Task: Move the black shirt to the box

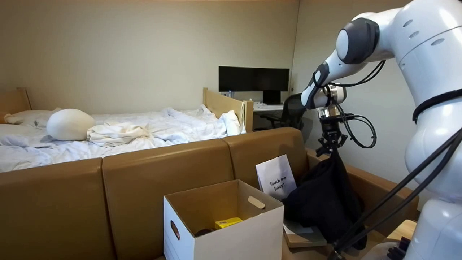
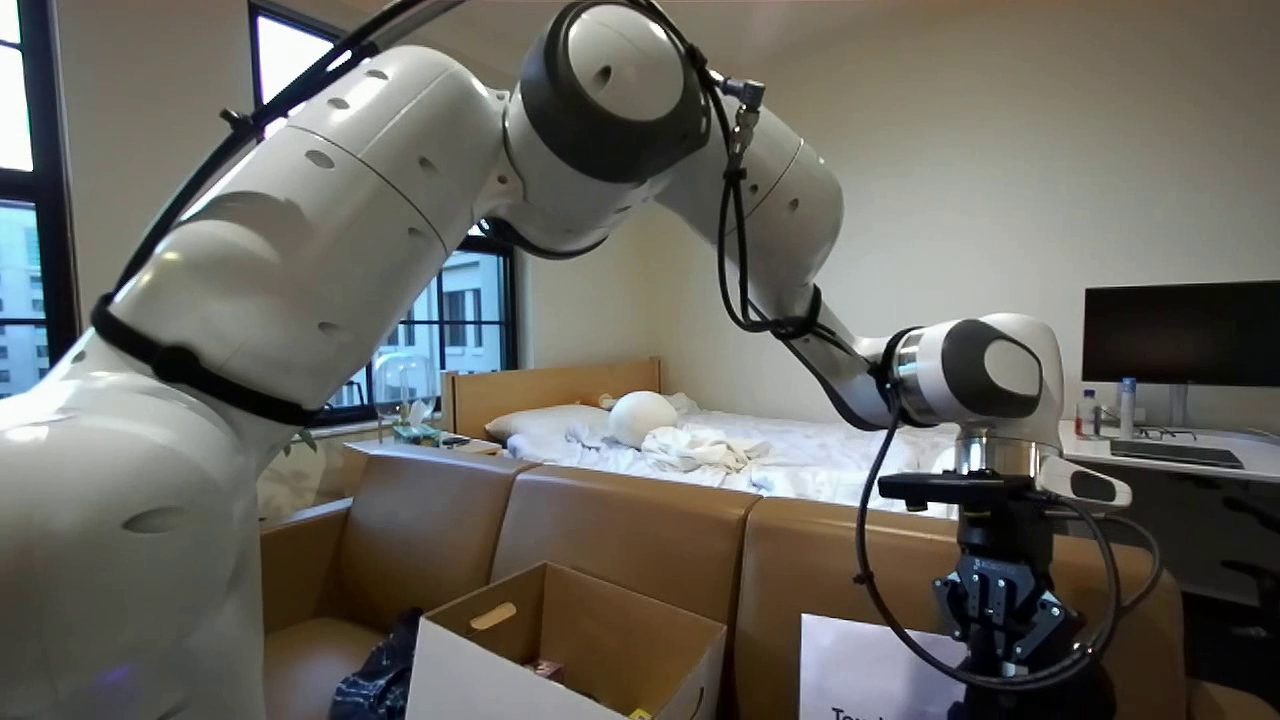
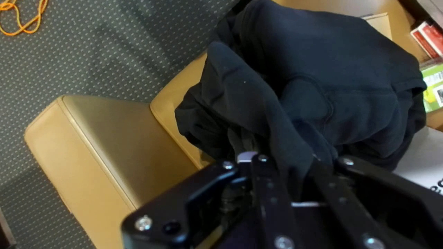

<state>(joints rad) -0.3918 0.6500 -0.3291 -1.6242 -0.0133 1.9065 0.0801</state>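
The black shirt hangs bunched from my gripper in an exterior view. Its lower part spreads down over the sofa seat to the right of the box; I cannot tell how much rests on the seat. In the wrist view the shirt fills the space ahead of the gripper, and a fold of it runs between the fingers. The open white cardboard box stands on the sofa, left of the shirt there; it also shows in an exterior view. The gripper is above the right end of the sofa.
A yellow pack lies inside the box. A paper sign leans on the sofa back between box and shirt. A flat brown box lies partly under the shirt. A dark blue bundle sits beside the box.
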